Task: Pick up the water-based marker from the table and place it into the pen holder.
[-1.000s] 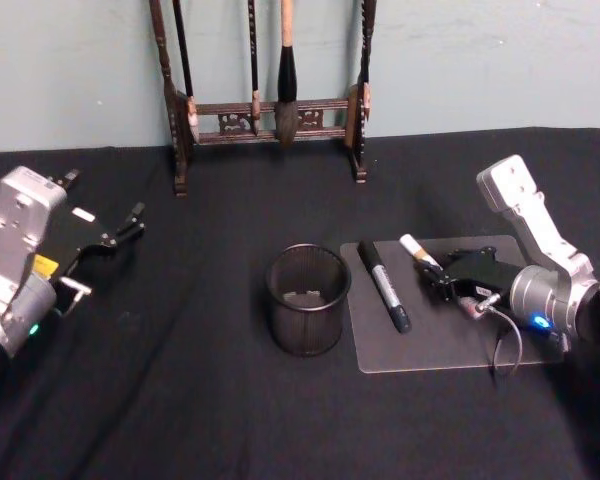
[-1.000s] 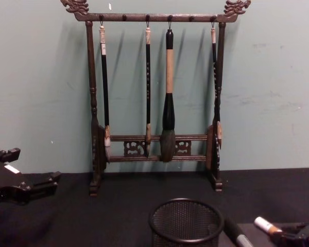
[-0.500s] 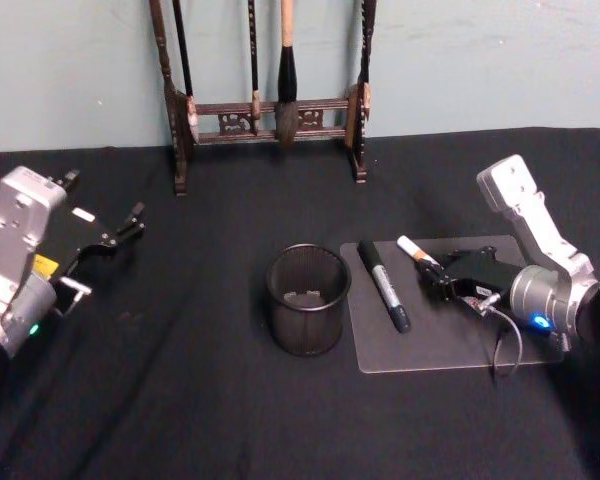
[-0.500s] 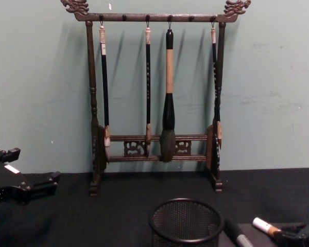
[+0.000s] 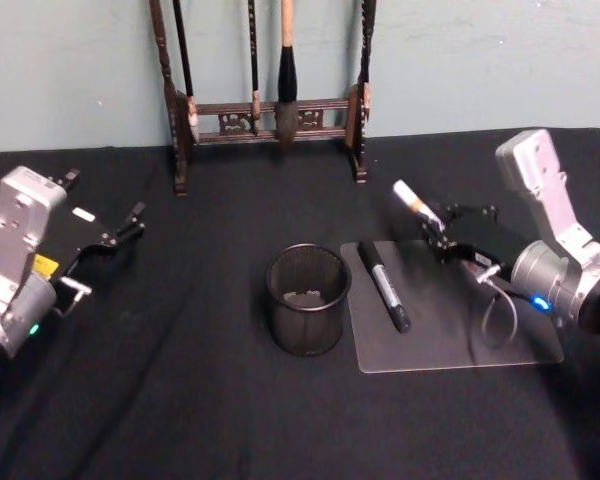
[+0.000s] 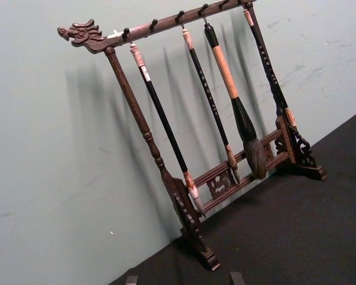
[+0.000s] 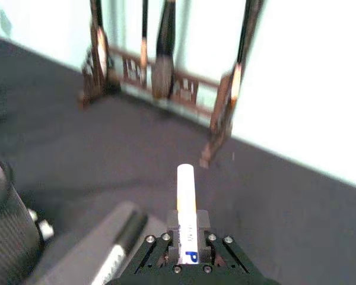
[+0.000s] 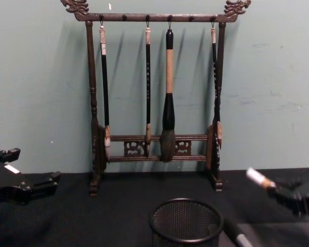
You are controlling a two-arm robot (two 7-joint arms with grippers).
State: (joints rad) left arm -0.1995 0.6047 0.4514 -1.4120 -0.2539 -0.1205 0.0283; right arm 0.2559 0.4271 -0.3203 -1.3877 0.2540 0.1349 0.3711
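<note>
Surface: black cloth table (image 5: pixel 180 420), grey mat (image 5: pixel 450 340) centre-right.
Room: pale teal wall (image 5: pixel 460 60), top.
Right gripper (image 5: pixel 438 237): clamps white orange-banded marker (image 5: pixel 412 200).
Left gripper (image 5: pixel 105 250): fingers apart, left.

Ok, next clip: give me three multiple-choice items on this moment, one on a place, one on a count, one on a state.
1. Where is the black marker?
A. in the mesh cup
B. on the grey mat
C. on the floor

2. How many brushes hang on the wooden rack?
A. two
B. six
C. four

3. The left gripper is parked at the left of the table. The right gripper is:
A. shut on the white marker, up in the air
B. open over the mat
C. shut on the black marker

Key:
1 B, it lies flat on the mat.
2 C, four hang from the top bar in the chest view.
3 A, the right wrist view shows the white marker clamped between the fingers.
</note>
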